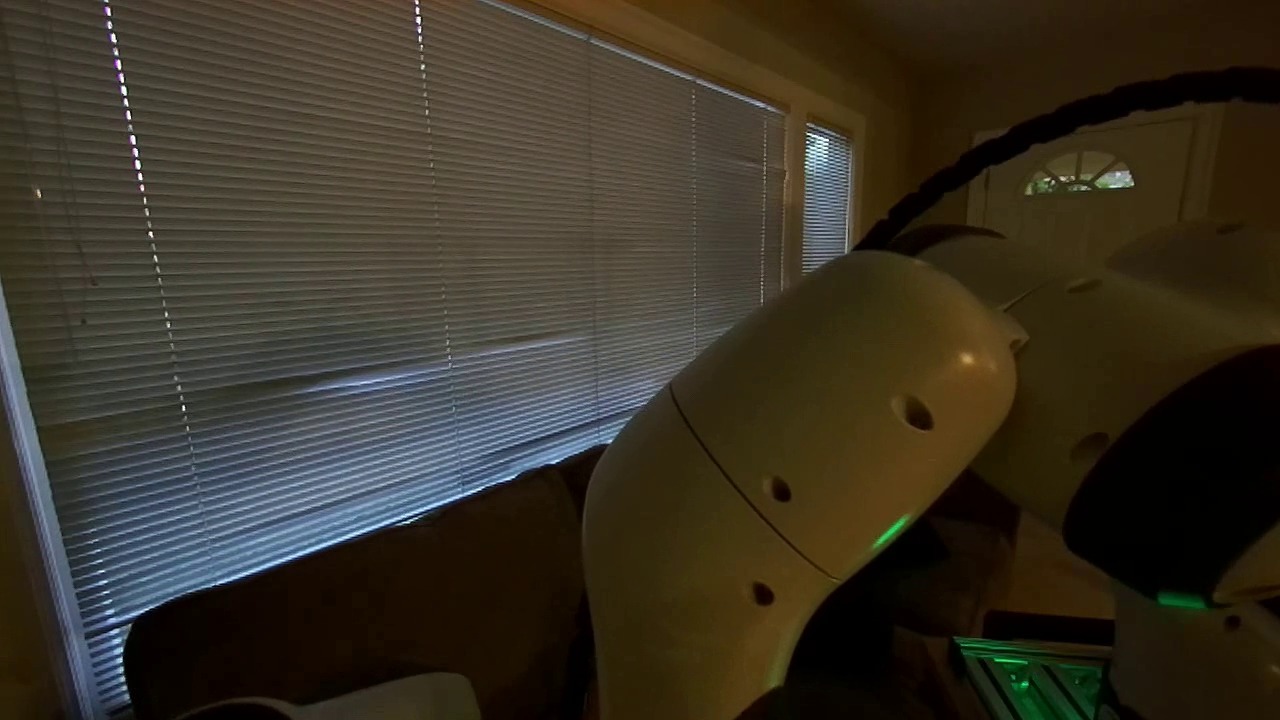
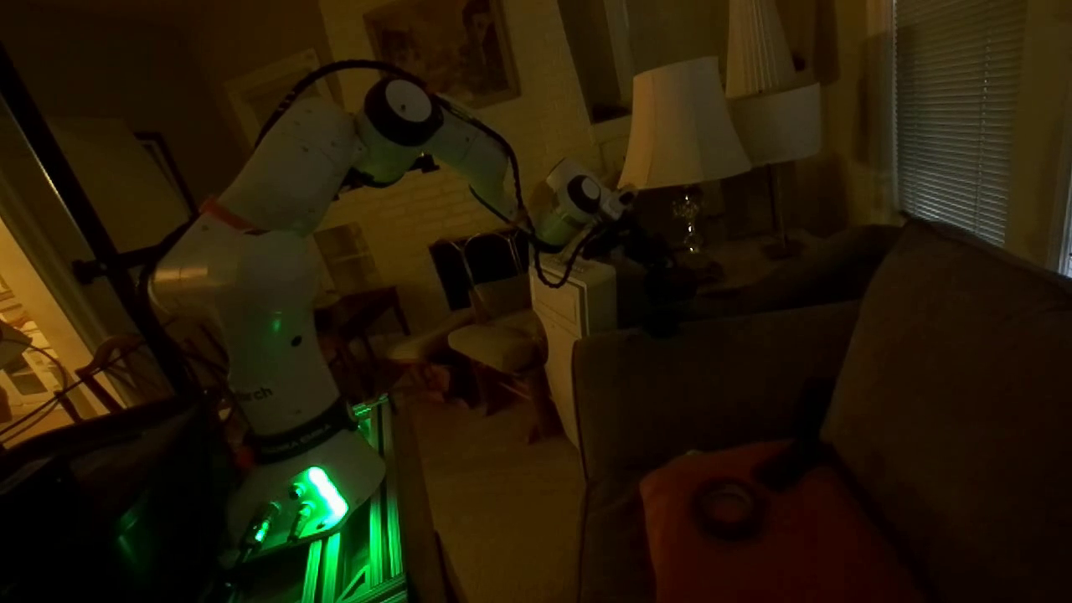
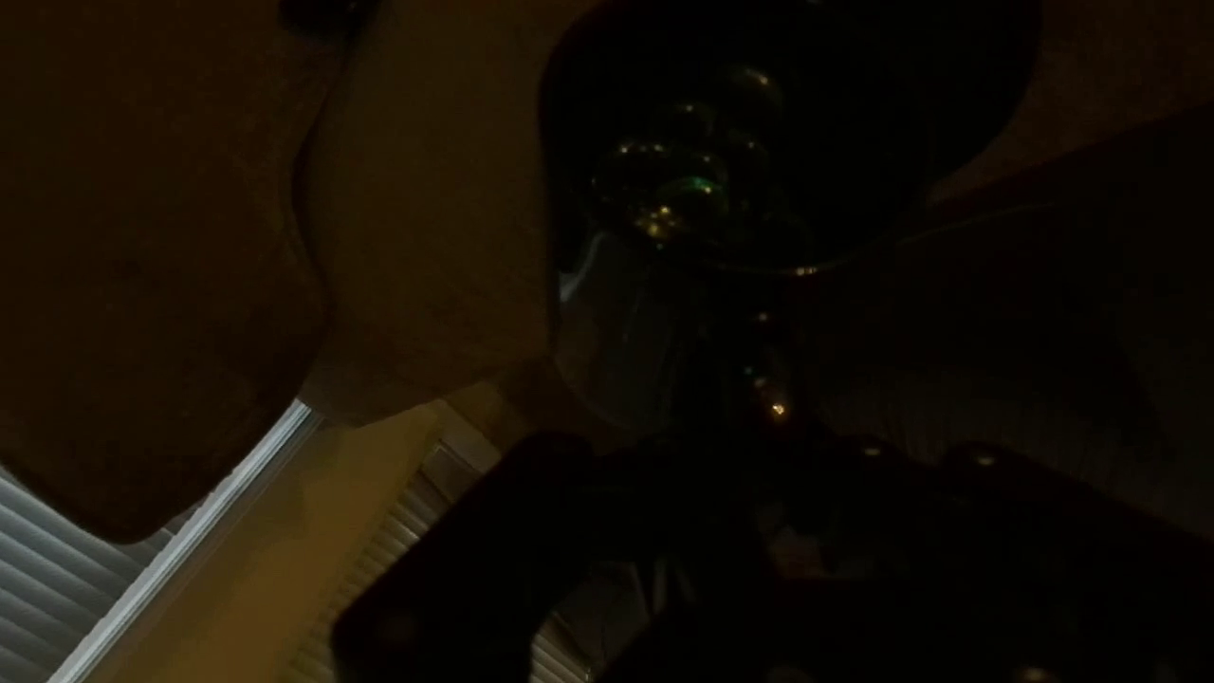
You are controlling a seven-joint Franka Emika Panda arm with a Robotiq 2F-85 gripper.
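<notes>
My gripper (image 2: 670, 268) is a dark shape above the far arm of the sofa (image 2: 720, 352), close to a lamp (image 2: 687, 126) with a pale shade and a glassy base. In the wrist view the gripper (image 3: 749, 446) is nearly black, with its fingers coming in from both sides at the bottom. A dark, glossy, rounded object (image 3: 740, 161) with small highlights stands just beyond the fingertips. A narrow shiny part runs down from it towards them. It is too dark to tell whether the fingers touch or hold it. The gripper is out of view in an exterior view that shows the arm (image 1: 800, 450) up close.
An orange cloth (image 2: 720, 553) with a dark ring (image 2: 729, 507) on it lies on the sofa seat. A white cabinet (image 2: 578, 310) and chairs (image 2: 502, 343) stand behind the sofa arm. Window blinds (image 1: 350, 250) rise behind the sofa back (image 1: 350, 610). A second lamp (image 2: 779, 126) stands farther back.
</notes>
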